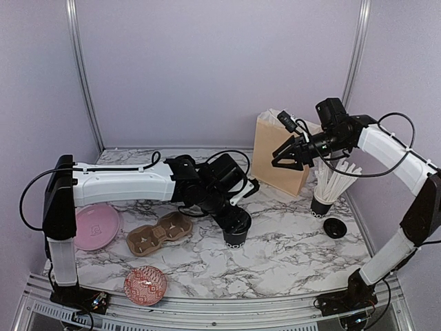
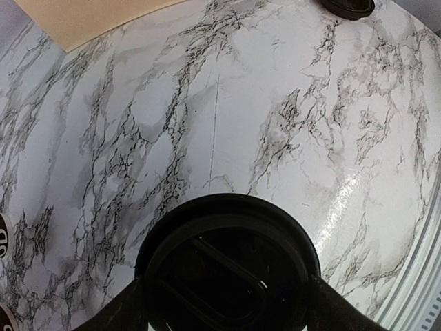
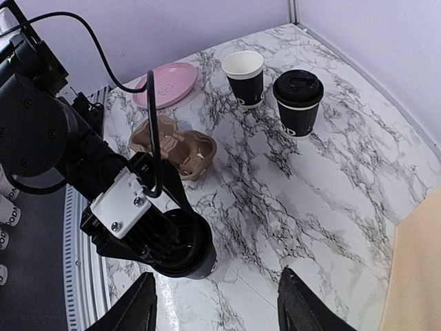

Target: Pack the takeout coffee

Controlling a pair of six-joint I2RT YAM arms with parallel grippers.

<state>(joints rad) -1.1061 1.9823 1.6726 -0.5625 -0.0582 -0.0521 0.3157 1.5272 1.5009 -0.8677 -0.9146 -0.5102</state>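
Observation:
One takeout coffee (image 1: pixel 236 234), a black cup with a black lid, stands on the marble table near the middle. My left gripper (image 1: pixel 236 222) reaches down over it. In the left wrist view its two fingers (image 2: pixel 131 310) press against opposite sides of the lid (image 2: pixel 227 269). The right wrist view shows the same cup (image 3: pixel 196 252) under the left gripper, and two more takeout coffees at the far side: an open one (image 3: pixel 245 77) and a lidded one (image 3: pixel 298 103). My right gripper (image 1: pixel 281 160) hangs open and holds nothing, high in front of the paper bag (image 1: pixel 265 148).
A brown cardboard cup carrier (image 1: pixel 160 234) lies left of the held cup, with a pink plate (image 1: pixel 96 226) beyond it and a red patterned bowl (image 1: pixel 145 285) at the front edge. A black cup of white straws (image 1: pixel 324 200) and a loose black lid (image 1: pixel 335 227) sit on the right.

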